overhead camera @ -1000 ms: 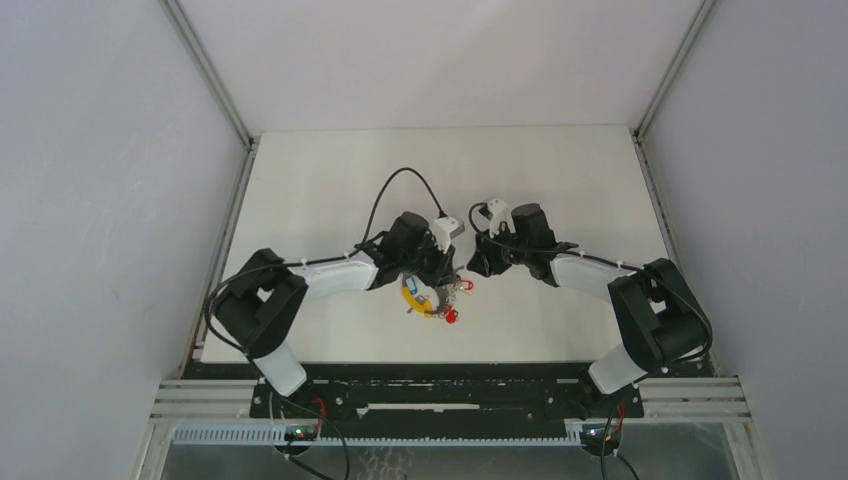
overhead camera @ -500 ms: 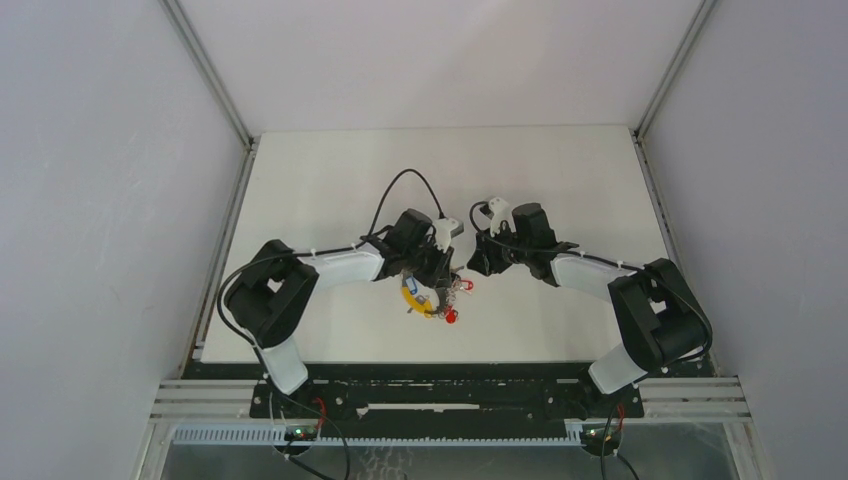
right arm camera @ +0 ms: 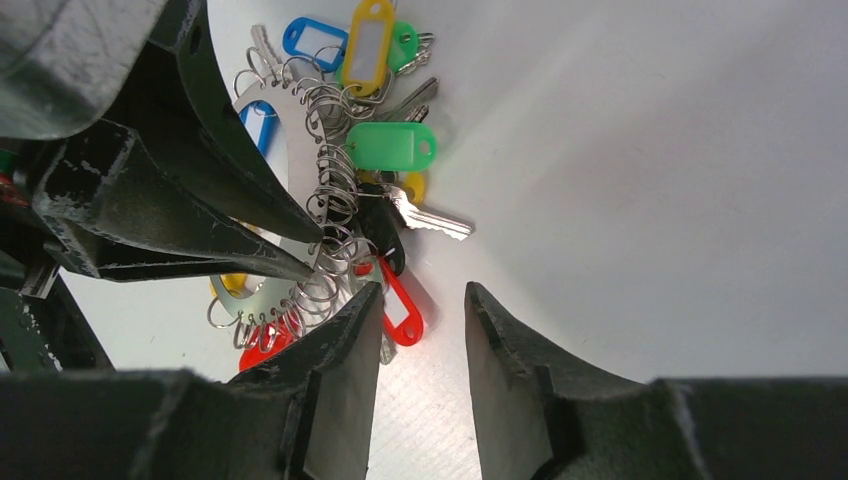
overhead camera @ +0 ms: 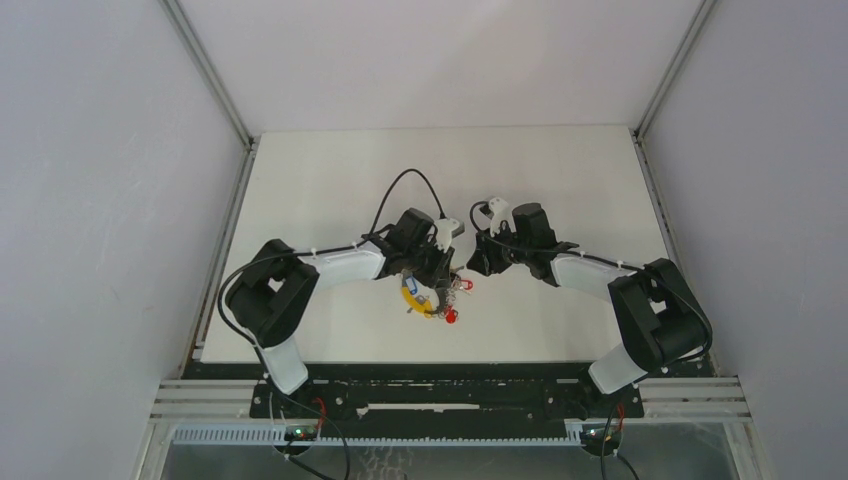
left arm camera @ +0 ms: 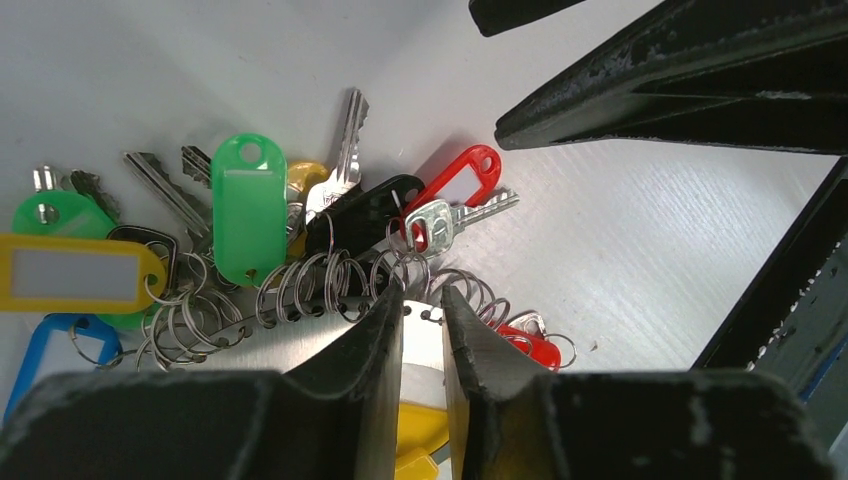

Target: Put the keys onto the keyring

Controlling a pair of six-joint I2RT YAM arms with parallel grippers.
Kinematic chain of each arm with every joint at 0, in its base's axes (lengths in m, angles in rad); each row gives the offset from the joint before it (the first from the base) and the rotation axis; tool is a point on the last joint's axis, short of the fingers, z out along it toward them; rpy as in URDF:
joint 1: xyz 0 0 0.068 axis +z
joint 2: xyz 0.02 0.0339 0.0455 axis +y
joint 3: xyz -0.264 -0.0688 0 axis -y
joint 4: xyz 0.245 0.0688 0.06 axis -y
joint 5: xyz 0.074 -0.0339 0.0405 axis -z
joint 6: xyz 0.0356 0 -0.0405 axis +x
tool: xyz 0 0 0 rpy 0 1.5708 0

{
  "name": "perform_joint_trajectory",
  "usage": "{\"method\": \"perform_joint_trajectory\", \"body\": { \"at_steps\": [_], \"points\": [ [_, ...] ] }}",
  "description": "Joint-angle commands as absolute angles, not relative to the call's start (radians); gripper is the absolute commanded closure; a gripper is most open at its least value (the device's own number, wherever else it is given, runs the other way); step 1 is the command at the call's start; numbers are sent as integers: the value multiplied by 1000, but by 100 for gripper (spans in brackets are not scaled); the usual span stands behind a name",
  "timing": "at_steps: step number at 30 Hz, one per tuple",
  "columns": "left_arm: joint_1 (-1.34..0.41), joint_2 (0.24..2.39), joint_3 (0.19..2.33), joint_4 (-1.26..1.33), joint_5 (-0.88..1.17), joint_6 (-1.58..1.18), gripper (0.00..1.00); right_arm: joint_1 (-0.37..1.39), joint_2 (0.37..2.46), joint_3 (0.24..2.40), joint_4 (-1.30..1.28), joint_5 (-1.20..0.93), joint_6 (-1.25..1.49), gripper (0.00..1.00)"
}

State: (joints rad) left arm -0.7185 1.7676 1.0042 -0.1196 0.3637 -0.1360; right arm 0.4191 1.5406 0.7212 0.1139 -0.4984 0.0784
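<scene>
Near red tag: a near red tag [overhead camera: 452,316] sits at the edge of the bunch closest to the arm bases. Its key is too small to make out from above.
Keyring: the keyring [overhead camera: 428,298] lies on the table [overhead camera: 330,180] below the tips of the two arms, which nearly meet above it.
What the ring carries: wire loops along its silver edge hold a green tag [left arm camera: 248,205], a yellow tag [left arm camera: 75,272], a blue tag [left arm camera: 60,350] and a black tag [left arm camera: 365,210], with several bare keys among them.
Left gripper: the left gripper [left arm camera: 422,297] has its jaws drawn nearly together, just over the keyring's silver edge (a yellow band [left arm camera: 420,445] shows just below the fingers).
Red-tagged key: the red-tagged key [left arm camera: 455,195] lies flat on the table just past the loops, its head against them. Whether it is threaded on cannot be told.
Right gripper: the right gripper [right arm camera: 422,292] has its jaws apart and holds nothing. One finger is just beside the red-tagged key.
Cut off: the left wrist view loses most of the ring behind its own fingers.
Only in the right wrist view: the ring's flat silver face, with the left fingertips slightly apart over it.
</scene>
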Motion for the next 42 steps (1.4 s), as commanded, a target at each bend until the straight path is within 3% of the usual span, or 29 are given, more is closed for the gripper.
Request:
{"method": "perform_joint_trajectory", "body": {
  "at_steps": [1, 27, 42],
  "points": [
    [-715, 1749, 1064, -120, 343, -104, 75, 414, 1533, 727, 153, -517, 93, 64],
    [-715, 1827, 1104, -183, 328, -89, 75, 409, 1552, 731, 157, -549, 98, 64],
    [-716, 1830, 1135, -259, 353, -63, 85, 408, 1551, 730, 160, -564, 97, 64]
  ]
}}
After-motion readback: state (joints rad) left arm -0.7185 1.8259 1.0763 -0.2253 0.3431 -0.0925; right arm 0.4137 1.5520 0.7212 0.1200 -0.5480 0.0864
